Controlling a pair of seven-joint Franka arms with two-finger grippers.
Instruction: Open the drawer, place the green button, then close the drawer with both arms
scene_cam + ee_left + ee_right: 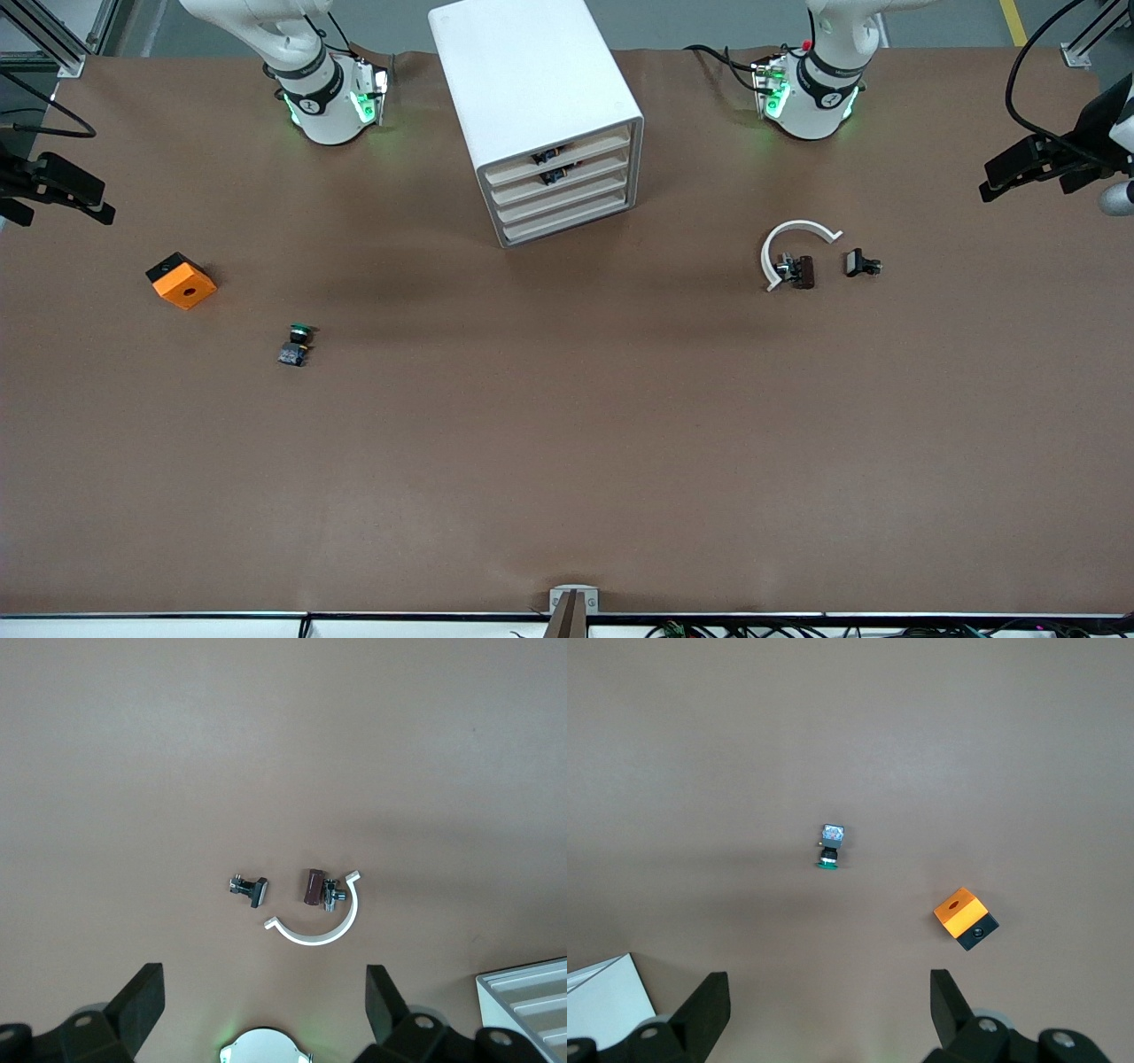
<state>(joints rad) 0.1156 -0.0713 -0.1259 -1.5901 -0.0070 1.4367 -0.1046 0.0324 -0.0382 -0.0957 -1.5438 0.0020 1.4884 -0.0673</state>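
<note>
Cabinet (pixel 536 115) serves as the landmark: it stands on the desk (pixel 567 461) between the two arm bases, drawer fronts turned toward the front camera and angled slightly toward the left arm's end. The drawer (pixel 564 203) sits flush and closed.

The button (pixel 296 345) lies on the desk nearer the front camera than the cabinet and toward the right arm's end. It rests on its side, long axis running roughly toward and away from the front camera, green cap at the end farther from that camera. An orange cube (pixel 181 281) lies farther toward that same end.

The right pincer (pixel 828 1010) hangs high over the desk with fingers spread wide, holding nothing; its wrist view shows the button (pixel 830 847) below and ahead. The left pincer (pixel 263 1003) is likewise released and empty, above a white curved piece (pixel 321 923) and small dark clips (pixel 250 889).

Judgement: the right arm is nearer the button; the left arm is better placed for the drawer front.
</note>
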